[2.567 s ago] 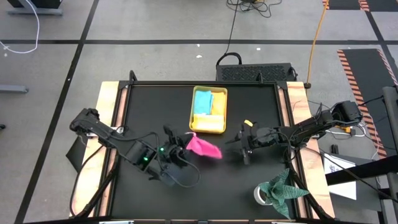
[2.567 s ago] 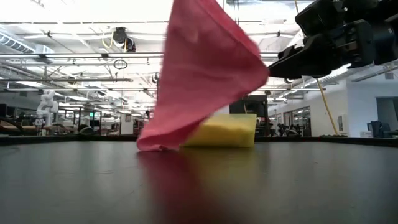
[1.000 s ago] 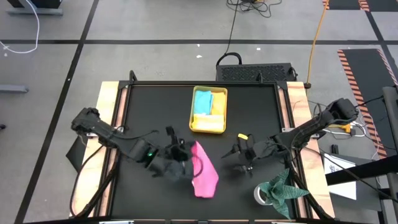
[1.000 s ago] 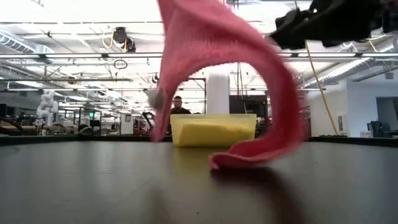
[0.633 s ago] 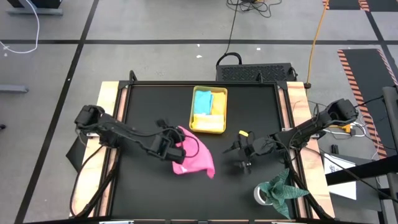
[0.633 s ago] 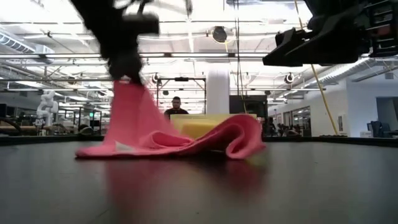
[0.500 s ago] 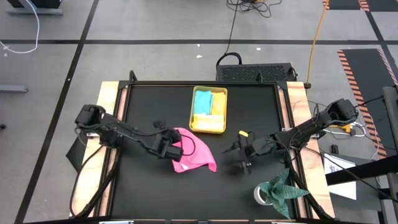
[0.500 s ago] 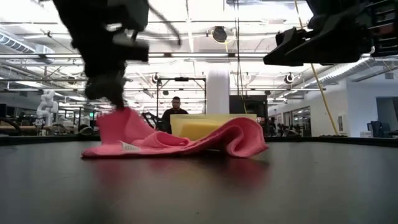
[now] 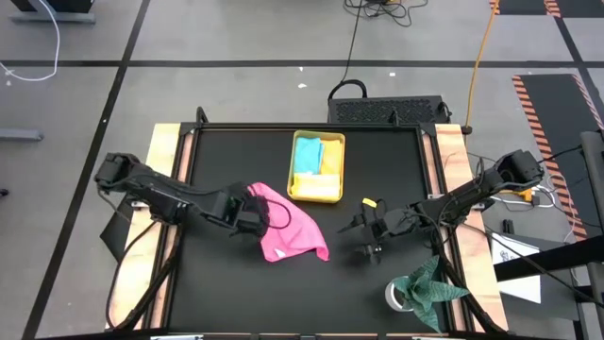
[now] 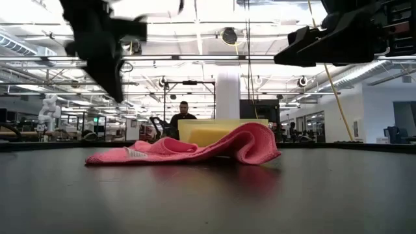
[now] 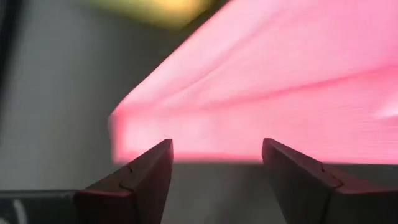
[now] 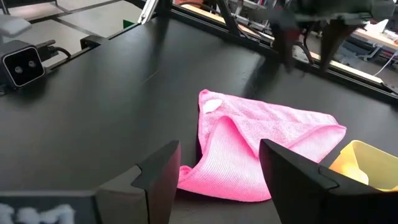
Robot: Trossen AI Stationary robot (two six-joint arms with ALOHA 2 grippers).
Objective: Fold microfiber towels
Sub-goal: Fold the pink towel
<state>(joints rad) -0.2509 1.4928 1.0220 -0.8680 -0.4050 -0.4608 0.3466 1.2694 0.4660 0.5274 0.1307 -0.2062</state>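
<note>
Here the pink towel (image 9: 288, 229) lies loosely folded on the black table (image 9: 377, 161), near the middle and just in front of the yellow tray (image 9: 318, 194). The left claw (image 9: 253, 212) sits at the towel's left edge, raised just off the table, its two fingers (image 11: 135, 180) spread wide and holding nothing; the cloth lies just past its fingertips. The right claw (image 9: 363, 231) hovers a short way to the towel's right, fingers (image 12: 155, 174) also spread, empty, not touching the cloth.

Half a second ago the left claw was pinched on the towel's left corner down at the table; now it has let go and lifted clear. The right claw has not moved.

The towel is bright pink and soft, doubled over unevenly, with a rounded hump at its right end and a flatter tail to the left where a small white label (image 10: 135, 153) shows. In the tray lie a blue cloth (image 9: 308, 152) and a yellow cloth (image 9: 328, 162).
</note>
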